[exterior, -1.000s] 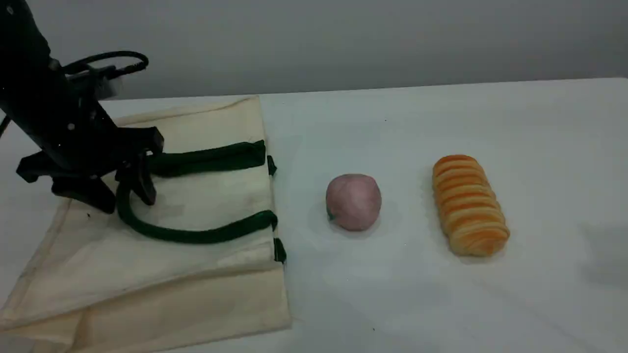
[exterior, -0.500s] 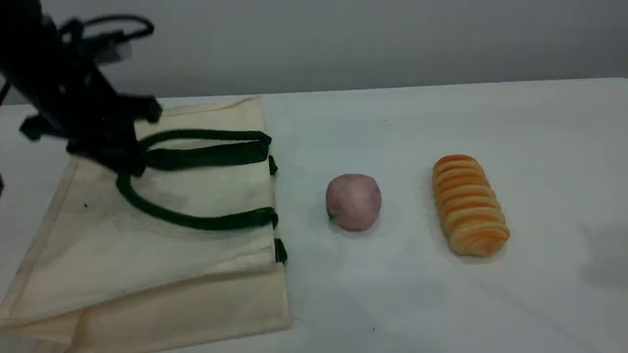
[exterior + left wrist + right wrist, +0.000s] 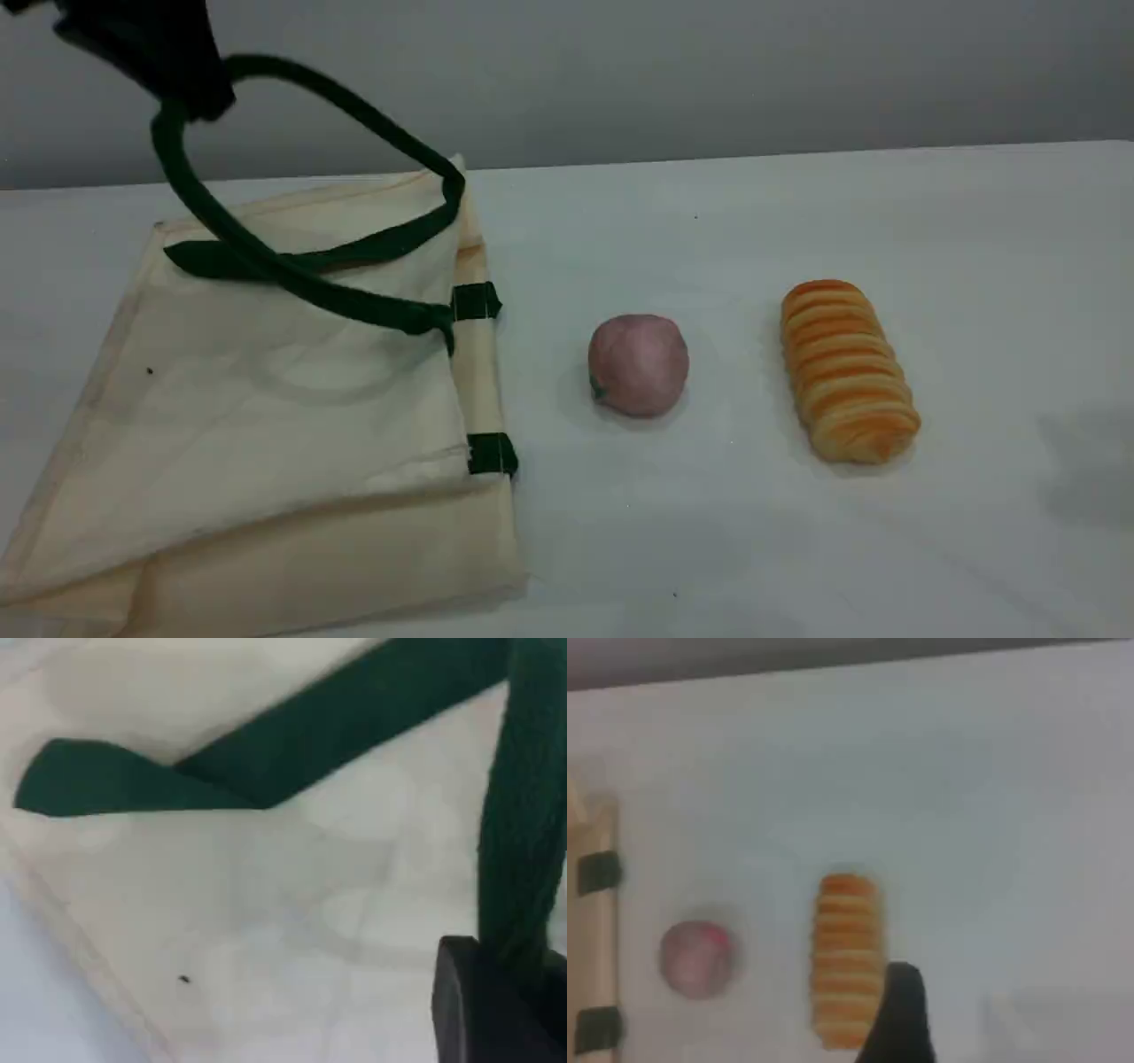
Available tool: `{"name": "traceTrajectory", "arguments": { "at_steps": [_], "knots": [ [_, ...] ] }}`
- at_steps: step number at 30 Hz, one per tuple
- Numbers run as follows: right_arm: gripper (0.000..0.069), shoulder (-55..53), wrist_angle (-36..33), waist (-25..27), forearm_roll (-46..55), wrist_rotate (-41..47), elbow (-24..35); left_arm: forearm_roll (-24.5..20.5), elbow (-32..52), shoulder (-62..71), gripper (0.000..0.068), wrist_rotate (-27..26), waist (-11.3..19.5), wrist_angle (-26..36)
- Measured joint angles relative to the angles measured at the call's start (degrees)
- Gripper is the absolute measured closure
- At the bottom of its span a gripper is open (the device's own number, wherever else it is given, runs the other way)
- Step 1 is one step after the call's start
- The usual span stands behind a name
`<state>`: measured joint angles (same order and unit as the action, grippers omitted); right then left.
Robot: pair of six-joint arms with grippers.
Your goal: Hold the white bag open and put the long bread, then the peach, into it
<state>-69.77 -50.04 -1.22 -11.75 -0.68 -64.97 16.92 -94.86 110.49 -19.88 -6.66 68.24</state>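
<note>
The white bag [image 3: 266, 425] lies flat on the table's left, its mouth toward the peach. My left gripper [image 3: 197, 99] hangs high above the bag's far left corner, shut on one green strap handle [image 3: 354, 106], which rises taut from the rim. In the left wrist view that handle [image 3: 523, 815] runs up from my dark fingertip [image 3: 478, 1010]. The second handle [image 3: 292, 261] lies on the canvas. The pink peach [image 3: 638, 363] sits right of the bag, and the long bread [image 3: 848, 372] lies further right. My right gripper [image 3: 899, 1014] hovers open high above the table, holding nothing.
Green tabs [image 3: 477, 301] mark the bag's rim. In the right wrist view the peach [image 3: 698, 958] lies between the bag's rim [image 3: 598, 873] and the bread. White tabletop [image 3: 974, 266] stretches right of the bread, with a grey wall behind.
My left gripper closed on the handle and rose almost straight up. The strap was pulled taut and the bag's top layer lifted at the rim. The food has not moved.
</note>
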Motion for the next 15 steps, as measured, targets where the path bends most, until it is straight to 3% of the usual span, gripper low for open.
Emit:
{"name": "traceTrajectory", "arguments": {
  "at_steps": [6, 15],
  "knots": [
    [0.0132, -3.76, -2.76, 0.00, -2.46, -2.95, 0.00, 4.97, -7.92, 0.05, 0.0594, -4.28, 0.00, 1.95],
    [0.0132, -11.95, -0.85, 0.00, -4.55, -7.39, 0.00, 11.75, -14.99, -1.10, 0.0594, -11.27, 0.00, 2.00]
  ]
}}
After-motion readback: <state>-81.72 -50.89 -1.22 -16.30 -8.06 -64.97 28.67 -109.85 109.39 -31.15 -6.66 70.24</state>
